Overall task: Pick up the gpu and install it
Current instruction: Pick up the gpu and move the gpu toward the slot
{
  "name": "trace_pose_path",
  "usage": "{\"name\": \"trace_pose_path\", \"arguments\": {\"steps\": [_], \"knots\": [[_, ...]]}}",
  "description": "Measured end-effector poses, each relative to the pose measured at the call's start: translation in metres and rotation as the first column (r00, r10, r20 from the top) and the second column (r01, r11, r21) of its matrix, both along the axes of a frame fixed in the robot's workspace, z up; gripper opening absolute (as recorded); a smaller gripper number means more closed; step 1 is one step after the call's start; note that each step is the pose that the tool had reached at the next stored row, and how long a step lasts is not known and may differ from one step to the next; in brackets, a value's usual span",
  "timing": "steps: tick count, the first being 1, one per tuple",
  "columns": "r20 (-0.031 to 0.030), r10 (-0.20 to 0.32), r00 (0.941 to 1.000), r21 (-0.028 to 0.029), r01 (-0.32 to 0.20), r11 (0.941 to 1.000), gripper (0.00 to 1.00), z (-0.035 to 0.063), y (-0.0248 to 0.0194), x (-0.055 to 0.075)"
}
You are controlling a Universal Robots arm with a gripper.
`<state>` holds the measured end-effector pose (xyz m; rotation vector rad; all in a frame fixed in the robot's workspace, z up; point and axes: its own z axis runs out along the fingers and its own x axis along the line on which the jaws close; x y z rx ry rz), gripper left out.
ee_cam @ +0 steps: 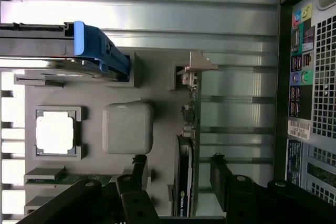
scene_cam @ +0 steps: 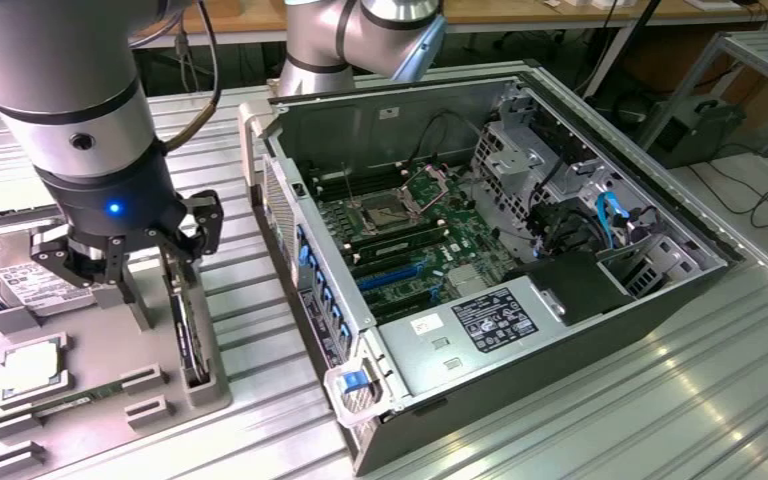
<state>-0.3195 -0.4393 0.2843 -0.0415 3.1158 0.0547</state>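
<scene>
light: bright, even | glare: ribbed metal table (scene_cam: pixel 651 400) | shadows: soft

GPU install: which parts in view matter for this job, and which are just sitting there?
In the job: gpu, on edge in the grey tray; open gripper straddling it; open PC case.
Lying about: hard drive, CPU, memory stick, all in the same tray.

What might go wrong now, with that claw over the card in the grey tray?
1. The gpu stands on its thin edge in the tray; the open gripper straddles it, so an off-centre squeeze might tilt or jam it.
2. One finger hangs near the pale block and could bump it.
3. The computer case is crowded with cables; the card may snag there.
</scene>
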Motion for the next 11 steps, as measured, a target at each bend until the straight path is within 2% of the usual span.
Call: {"name": "trace_pose_path", "arguments": {"steps": [6,8,11], "knots": [[0.0008,0.0,1.0,0.0,0.0,1.0,0.6,-0.0034,-0.0073,0.0],[-0.0041,0.0,1.0,0.0001,0.0,1.0,0.6,-0.0059,-0.0095,0.0008],[-0.0166,0.0,0.9999,0.0003,0.0,1.0,0.6,-0.0089,-0.0103,0.0025]]}}
